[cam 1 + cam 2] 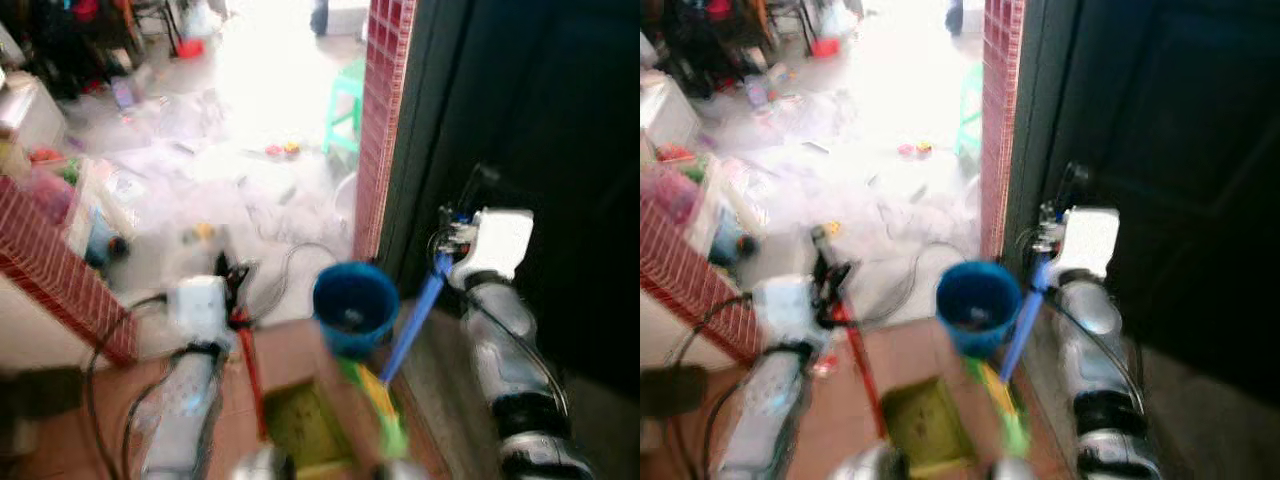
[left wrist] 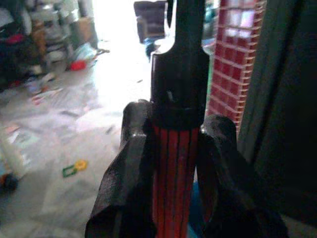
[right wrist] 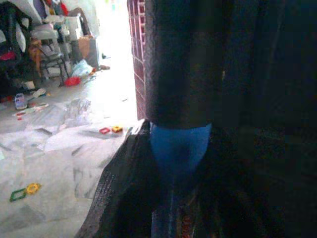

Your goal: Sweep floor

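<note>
My left gripper (image 1: 233, 283) is shut on a red handle with a black top (image 2: 174, 163), which runs down to a yellow-green dustpan (image 1: 300, 428) in front of me. On the other side, my right gripper (image 1: 447, 243) is shut on a blue broom handle (image 1: 410, 325) with a black grip (image 3: 178, 64). That handle slants down to green and yellow bristles (image 1: 378, 400). Between the two handles a blue bucket (image 1: 354, 305) stands on the floor. The eye views are blurred.
Small red and yellow toy pieces (image 1: 281, 150) and papers litter the pale floor ahead, and a cable (image 1: 290, 262) curls nearby. A red tiled pillar (image 1: 384, 120) and a dark door (image 1: 540, 120) stand on the right. There is a green stool (image 1: 344, 100) behind and a red tiled pillar on the left.
</note>
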Controlling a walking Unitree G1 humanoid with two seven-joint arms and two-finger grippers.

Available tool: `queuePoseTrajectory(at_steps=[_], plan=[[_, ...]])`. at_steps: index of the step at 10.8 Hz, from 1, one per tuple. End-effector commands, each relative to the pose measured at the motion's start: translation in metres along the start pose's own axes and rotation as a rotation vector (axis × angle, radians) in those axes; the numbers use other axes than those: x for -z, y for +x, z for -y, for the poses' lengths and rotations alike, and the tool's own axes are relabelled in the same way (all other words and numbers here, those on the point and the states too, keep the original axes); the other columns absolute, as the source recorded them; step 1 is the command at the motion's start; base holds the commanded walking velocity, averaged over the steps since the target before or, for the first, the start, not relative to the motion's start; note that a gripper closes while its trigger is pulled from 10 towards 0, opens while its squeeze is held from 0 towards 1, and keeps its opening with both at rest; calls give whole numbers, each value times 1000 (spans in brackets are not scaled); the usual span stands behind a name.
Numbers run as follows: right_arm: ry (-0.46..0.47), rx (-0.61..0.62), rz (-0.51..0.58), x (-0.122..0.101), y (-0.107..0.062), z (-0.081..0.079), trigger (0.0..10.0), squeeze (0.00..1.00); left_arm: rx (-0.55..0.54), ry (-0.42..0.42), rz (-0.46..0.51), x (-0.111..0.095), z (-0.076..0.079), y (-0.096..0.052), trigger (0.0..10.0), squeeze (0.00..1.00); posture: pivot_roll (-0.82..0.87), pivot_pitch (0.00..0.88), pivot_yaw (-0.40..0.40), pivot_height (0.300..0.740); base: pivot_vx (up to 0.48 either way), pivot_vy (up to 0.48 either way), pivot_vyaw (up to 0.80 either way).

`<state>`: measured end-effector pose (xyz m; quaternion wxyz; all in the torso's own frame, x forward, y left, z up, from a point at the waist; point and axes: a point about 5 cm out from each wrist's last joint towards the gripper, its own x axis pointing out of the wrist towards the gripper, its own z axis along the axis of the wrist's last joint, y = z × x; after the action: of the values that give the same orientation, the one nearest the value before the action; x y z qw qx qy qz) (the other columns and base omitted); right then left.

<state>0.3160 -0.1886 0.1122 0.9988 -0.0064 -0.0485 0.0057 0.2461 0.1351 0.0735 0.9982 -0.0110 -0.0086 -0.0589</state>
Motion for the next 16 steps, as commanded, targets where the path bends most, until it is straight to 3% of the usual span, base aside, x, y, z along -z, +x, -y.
queuePoseTrajectory(at_steps=[1,4,6,10,12,13,16], plan=[[-22,-75,59,-13,5,-12,10000,0,-3,20,57,-14,-5,4,10000,0,-72,0,52,740,0,480,0],[-46,-84,70,-14,8,-18,10000,0,29,15,115,-30,6,17,10000,0,-72,0,52,740,0,480,467],[-61,-78,72,-14,9,-15,10000,0,49,22,154,-39,11,21,10000,0,-75,0,52,740,0,0,800],[-66,-91,73,-13,10,-19,10000,0,74,11,97,-29,12,17,10000,0,-64,0,43,740,0,0,800],[-101,-89,63,-10,10,-18,10000,0,131,11,31,-15,12,9,10000,0,-52,0,31,740,0,0,0],[-130,-34,54,-8,9,-9,10000,0,179,29,-7,-8,8,5,10000,0,-51,0,35,740,0,0,0],[-189,-22,19,-7,8,-1,10000,0,201,63,-7,-10,9,12,10000,0,-67,0,-42,740,0,0,0]])
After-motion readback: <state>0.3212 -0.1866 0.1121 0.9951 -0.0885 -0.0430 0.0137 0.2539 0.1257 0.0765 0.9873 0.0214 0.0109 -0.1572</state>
